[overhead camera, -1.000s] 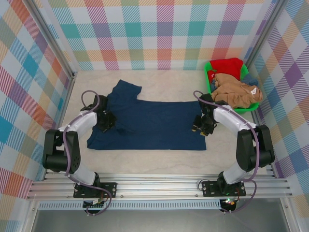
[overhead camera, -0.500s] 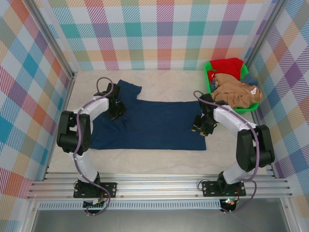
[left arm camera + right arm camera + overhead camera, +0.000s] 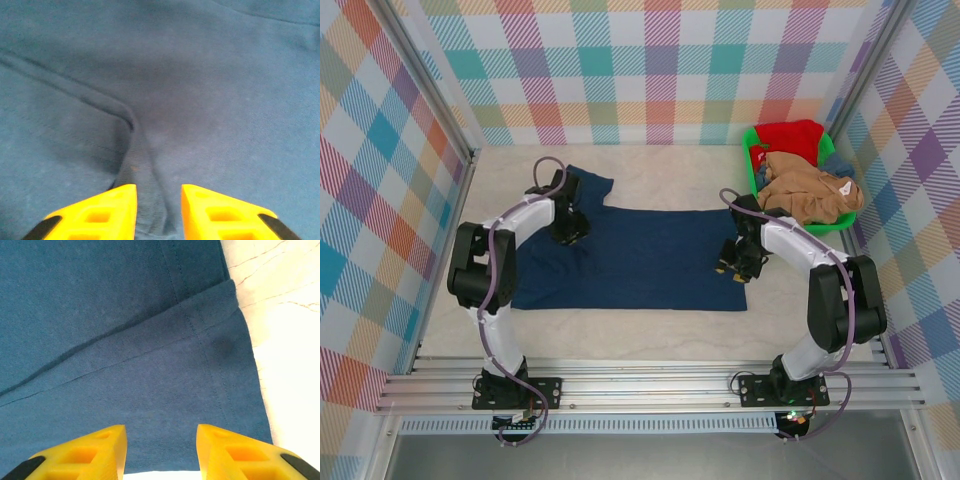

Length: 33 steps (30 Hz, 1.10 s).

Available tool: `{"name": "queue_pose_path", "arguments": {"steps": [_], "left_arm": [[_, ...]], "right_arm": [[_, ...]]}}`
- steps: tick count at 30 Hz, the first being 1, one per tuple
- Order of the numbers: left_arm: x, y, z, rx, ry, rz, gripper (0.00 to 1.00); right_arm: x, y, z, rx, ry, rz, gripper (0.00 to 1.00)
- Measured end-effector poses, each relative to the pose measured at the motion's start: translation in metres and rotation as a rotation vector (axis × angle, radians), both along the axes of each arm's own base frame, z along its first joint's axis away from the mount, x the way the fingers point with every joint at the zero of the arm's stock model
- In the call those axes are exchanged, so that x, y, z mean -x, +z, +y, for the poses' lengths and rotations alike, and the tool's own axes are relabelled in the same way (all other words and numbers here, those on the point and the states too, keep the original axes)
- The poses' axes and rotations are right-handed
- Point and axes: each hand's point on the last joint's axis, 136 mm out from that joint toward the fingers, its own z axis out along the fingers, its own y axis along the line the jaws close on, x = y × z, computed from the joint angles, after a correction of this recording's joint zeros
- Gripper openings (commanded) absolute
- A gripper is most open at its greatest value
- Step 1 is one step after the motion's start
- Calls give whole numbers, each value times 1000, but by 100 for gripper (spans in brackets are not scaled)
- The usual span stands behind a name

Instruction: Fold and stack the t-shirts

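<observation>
While the navy shirt (image 3: 630, 258) lies flat in the middle of the table (image 3: 670, 175), we see its long axis running left to right across the top view. One sleeve juts toward the upper left and the straight hem closes off the right end. The left gripper (image 3: 570, 228) sits on the cloth just below that sleeve, and the right gripper (image 3: 738, 262) is over the hem end. From above we cannot make out either pair of fingers, but the wrist views settle it. In the left wrist view the left gripper (image 3: 159, 210) has its yellow fingers narrowly apart, with a raised ridge of navy cloth filling the gap, and the jaws are opening over that fold. A dark crease curves in from the upper left of the frame and runs down into the gap. In the right wrist view the right gripper (image 3: 160, 450) has its jaws spread wide above smooth cloth. A stitched layer edge crosses the frame diagonally, and pale table shows along the right side. The top view also shows the green basket (image 3: 757, 165) at the upper right, well apart from the navy shirt. It holds a tan shirt (image 3: 810, 190) heaped in front of a red shirt (image 3: 790, 135). The table is light and faintly veined, bright plaid walls (image 3: 660, 70) close it in on three sides, and an aluminium rail (image 3: 650, 385) carries the arm bases along the bottom.
</observation>
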Motion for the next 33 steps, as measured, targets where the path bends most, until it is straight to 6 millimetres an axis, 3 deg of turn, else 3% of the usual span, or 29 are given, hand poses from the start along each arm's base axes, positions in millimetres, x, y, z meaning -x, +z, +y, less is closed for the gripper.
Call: {"name": "queue_pose_path", "arguments": {"steps": [5, 7, 13, 22, 28, 33], "left_arm": [[4, 29, 3, 51, 32, -82, 57], [12, 32, 11, 71, 63, -88, 59], [23, 11, 38, 130, 173, -33, 64], [-2, -20, 5, 220, 161, -13, 58], [-16, -9, -25, 231, 101, -49, 53], [-18, -5, -20, 170, 92, -61, 60]], "right_arm": [[-1, 0, 1, -1, 3, -1, 41], [-3, 1, 1, -2, 3, -3, 41], [-3, 0, 2, -4, 5, -1, 41], [-5, -2, 3, -1, 9, 5, 41], [-5, -2, 3, -1, 9, 4, 41], [-5, -3, 3, -1, 9, 7, 41]]}}
